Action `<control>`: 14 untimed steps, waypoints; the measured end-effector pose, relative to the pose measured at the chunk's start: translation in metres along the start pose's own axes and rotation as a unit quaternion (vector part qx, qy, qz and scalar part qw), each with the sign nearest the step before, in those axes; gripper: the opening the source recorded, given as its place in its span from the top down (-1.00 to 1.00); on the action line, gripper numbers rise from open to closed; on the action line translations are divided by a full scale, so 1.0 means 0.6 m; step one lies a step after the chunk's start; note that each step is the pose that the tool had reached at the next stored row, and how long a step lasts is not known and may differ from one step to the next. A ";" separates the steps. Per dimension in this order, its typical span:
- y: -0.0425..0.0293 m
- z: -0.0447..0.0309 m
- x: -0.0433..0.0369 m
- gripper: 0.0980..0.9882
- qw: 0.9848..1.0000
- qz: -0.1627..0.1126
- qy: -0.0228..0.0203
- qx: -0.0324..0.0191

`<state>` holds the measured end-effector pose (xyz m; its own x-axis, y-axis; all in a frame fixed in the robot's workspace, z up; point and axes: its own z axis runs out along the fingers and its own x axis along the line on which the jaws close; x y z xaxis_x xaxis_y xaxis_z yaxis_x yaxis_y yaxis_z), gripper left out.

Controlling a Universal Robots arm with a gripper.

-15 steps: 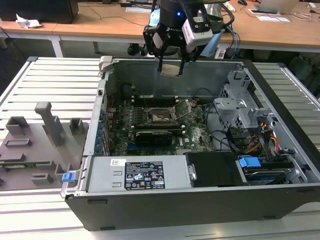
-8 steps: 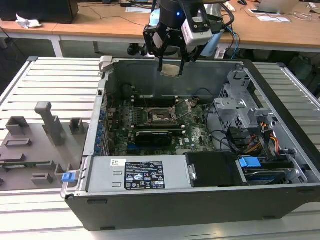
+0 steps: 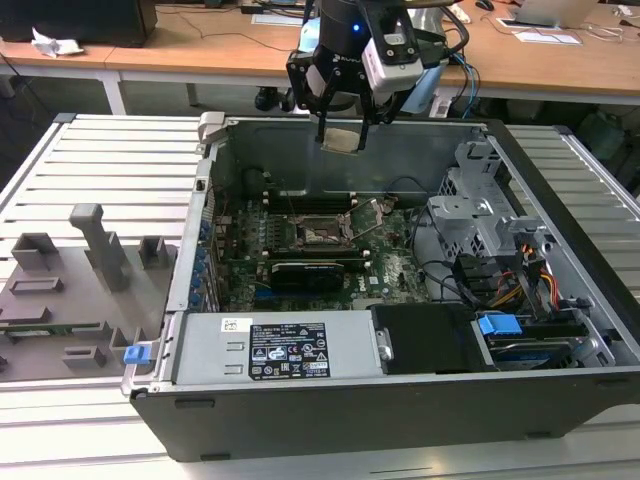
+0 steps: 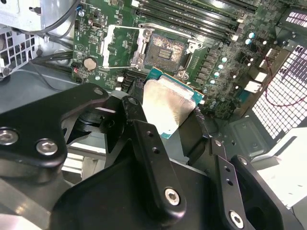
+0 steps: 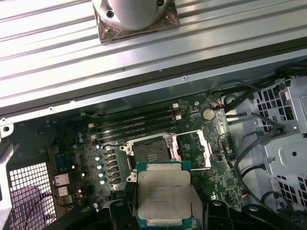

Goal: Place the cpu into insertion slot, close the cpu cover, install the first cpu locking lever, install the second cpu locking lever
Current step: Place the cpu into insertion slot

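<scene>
My gripper is shut on the cpu, a flat silver square chip with green edges, and holds it about level with the rim of the open computer case. In both wrist views the cpu sits between the black fingers. Below it on the green motherboard lies the insertion slot, a square black socket that is uncovered. The cpu cover, a silver frame plate, is swung open beside the socket.
The case's back wall stands close behind the gripper. A black card lies in front of the socket, memory slots behind it. A metal drive cage and cables sit on the exterior view's right, a grey fixture plate on its left.
</scene>
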<state>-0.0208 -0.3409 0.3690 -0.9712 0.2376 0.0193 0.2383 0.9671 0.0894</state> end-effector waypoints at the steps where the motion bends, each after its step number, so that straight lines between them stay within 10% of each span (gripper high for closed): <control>1: 0.000 0.000 0.000 0.01 1.000 0.001 0.000 0.000; 14: 0.000 0.000 0.000 0.01 1.000 0.012 -0.001 0.000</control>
<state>-0.0208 -0.3409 0.3690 -0.9654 0.2602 0.0193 0.2609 0.9612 0.0894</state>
